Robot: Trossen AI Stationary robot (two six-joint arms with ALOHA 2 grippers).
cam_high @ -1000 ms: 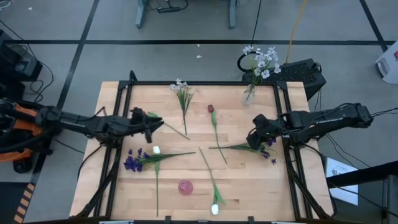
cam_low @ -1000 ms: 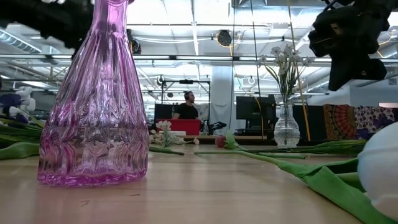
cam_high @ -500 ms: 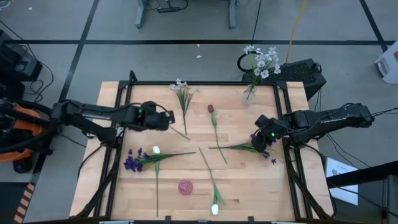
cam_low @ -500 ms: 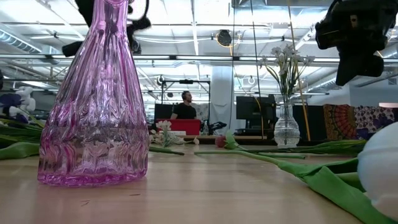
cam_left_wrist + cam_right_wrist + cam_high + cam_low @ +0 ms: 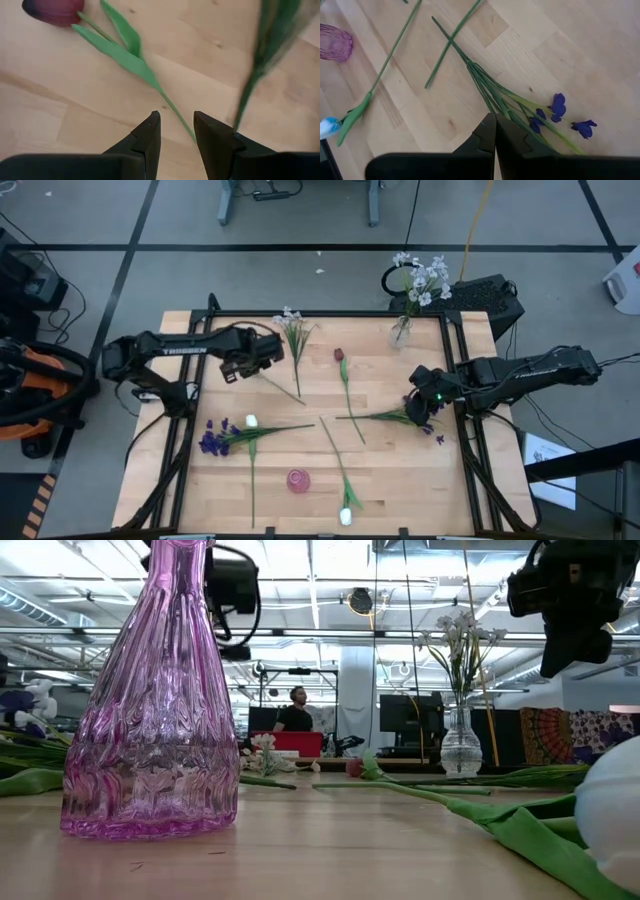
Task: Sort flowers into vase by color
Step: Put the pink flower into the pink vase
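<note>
High view first: I have the left gripper [image 5: 272, 352] hovering over the far left part of the table [image 5: 180, 430], just beside the white blossom spray [image 5: 292, 326] that lies near the far edge. My left wrist view shows its fingers [image 5: 150, 135] spread with a gap between them, nothing pinched; a thin green stem runs on the wood below that gap, and the dark red tulip bud [image 5: 54, 10] lies farther off with its leaves.

Right gripper [image 5: 422, 402] sits low over the purple blossom cluster [image 5: 432, 420] near the right edge. Right wrist view: fingers [image 5: 487, 134] pressed together, no stem between them that I can see; the purple flower's stems pass just beside the tips.

Other flowers on the table: red tulip [image 5: 340, 355] mid-far, a second purple cluster [image 5: 213, 440] at left with a white tulip bud [image 5: 251, 421] beside it, another white tulip bud [image 5: 346, 516] at the near edge.

Pink vase [image 5: 299, 480] stands near the front centre, with no flowers in it. Clear vase [image 5: 401, 330] at the far right corner holds white blossoms [image 5: 424, 280].

Low view: a person [image 5: 296, 712] shows far back in the room.
</note>
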